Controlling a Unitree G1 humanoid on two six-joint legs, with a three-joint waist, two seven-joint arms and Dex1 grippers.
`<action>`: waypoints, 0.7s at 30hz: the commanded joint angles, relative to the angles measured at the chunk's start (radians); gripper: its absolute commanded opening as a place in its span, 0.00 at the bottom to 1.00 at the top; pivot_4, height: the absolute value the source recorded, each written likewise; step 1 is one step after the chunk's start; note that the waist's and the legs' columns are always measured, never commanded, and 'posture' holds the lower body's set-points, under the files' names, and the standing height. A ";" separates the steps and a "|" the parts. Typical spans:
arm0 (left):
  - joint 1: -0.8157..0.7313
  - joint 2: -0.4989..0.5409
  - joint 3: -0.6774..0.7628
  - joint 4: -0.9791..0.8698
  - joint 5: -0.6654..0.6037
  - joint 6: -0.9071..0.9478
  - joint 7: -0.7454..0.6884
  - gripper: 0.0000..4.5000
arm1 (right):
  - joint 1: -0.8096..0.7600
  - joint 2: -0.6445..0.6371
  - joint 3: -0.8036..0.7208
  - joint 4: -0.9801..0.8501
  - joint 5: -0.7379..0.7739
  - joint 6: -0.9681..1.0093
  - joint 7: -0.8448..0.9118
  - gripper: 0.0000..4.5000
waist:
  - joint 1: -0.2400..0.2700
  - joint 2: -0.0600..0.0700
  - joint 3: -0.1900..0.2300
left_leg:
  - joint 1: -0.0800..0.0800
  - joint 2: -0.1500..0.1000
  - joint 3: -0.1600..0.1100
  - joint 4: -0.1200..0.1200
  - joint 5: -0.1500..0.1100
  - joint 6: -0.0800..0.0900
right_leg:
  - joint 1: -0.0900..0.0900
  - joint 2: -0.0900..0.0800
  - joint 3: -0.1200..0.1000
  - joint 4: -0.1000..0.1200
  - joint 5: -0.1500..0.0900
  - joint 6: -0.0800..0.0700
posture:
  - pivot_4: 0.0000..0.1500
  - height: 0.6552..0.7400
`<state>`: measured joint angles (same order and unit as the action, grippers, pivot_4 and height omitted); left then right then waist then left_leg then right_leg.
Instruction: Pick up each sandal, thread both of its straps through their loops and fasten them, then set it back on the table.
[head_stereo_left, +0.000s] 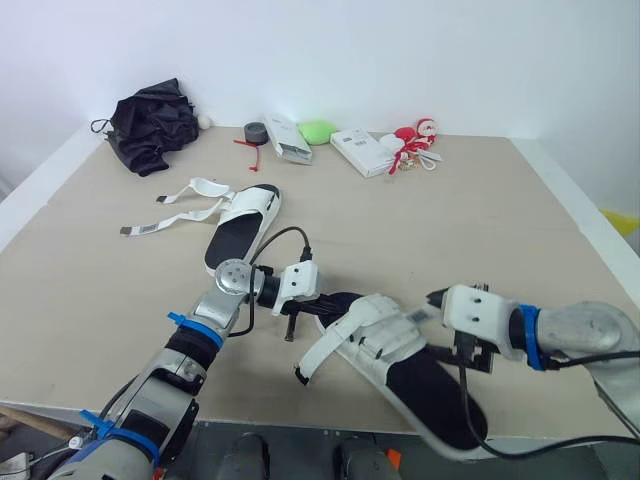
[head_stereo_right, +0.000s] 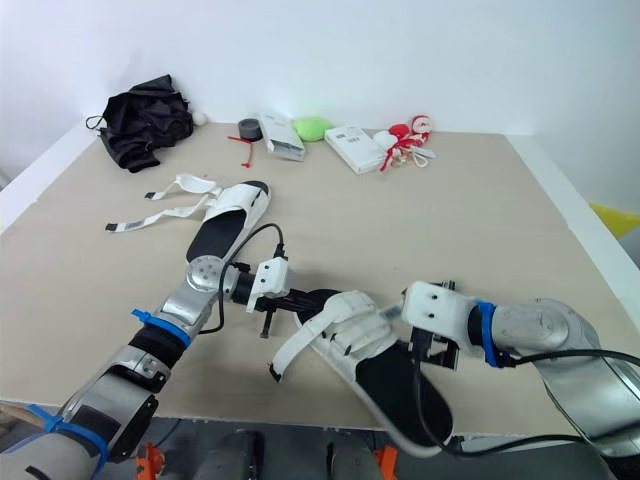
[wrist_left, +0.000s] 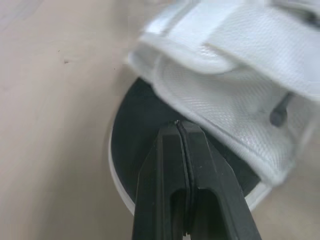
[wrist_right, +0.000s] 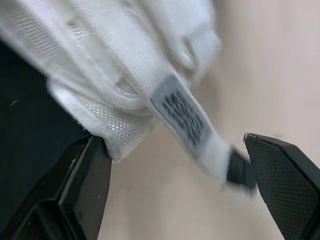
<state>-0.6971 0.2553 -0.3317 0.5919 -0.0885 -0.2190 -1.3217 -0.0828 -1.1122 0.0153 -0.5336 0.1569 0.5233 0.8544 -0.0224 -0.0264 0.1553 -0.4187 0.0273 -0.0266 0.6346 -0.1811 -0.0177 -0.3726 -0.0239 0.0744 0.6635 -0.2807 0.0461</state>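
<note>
White sandal (head_stereo_left: 375, 332), black insole (head_stereo_left: 438, 392); apparently mesh straps (wrist_left: 260, 45).

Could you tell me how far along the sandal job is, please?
Neither looks finished. In hand: the near sandal, straps folded across, one strap end inside the open right gripper, left gripper shut by its toe. Remaining: the far sandal, both straps splayed loose.

You can't read the print on the strap tag (wrist_right: 182, 112); it's smeared. The left tool (wrist_left: 179, 127) covers part of the insole of the near sandal (wrist_left: 225, 100), and its straps run off the edge of view. The red-and-white bits (head_stereo_left: 415, 140) far across the worktop (head_stereo_left: 480, 220) are too small to name.
</note>
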 joint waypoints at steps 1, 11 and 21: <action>0.038 0.015 -0.028 0.009 0.029 0.029 -0.012 0.00 | -0.063 0.015 0.002 0.080 -0.065 -0.017 -0.037 1.00 | 0.000 0.000 0.000 | 0.000 0.000 0.001 0.000 0.000 0.000 | 0.000 -0.001 0.000 0.000 0.000 0.000 | 1.00 0.98; 0.066 0.007 -0.020 -0.057 0.033 0.032 0.045 0.00 | -0.264 0.107 0.121 0.326 -0.166 -0.162 -0.011 1.00 | 0.001 0.000 0.001 | -0.003 0.001 0.003 -0.001 0.001 0.001 | -0.003 0.001 0.001 0.000 0.003 0.006 | 1.00 0.98; 0.060 0.015 -0.043 -0.035 0.086 -0.011 0.135 0.00 | -0.199 -0.012 -0.017 0.364 -0.020 -0.111 0.207 1.00 | 0.003 0.000 0.001 | -0.003 0.000 0.003 -0.001 0.001 0.001 | -0.001 0.000 0.002 0.000 0.000 0.005 | 1.00 0.98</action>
<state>-0.6463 0.2526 -0.3514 0.5060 -0.0570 -0.2414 -1.1982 -0.2817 -1.1057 0.0405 -0.1855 0.1158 0.3947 1.0308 -0.0194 -0.0261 0.1558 -0.4217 0.0271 -0.0228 0.6339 -0.1802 -0.0169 -0.3734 -0.0244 0.0762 0.6632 -0.2806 0.0518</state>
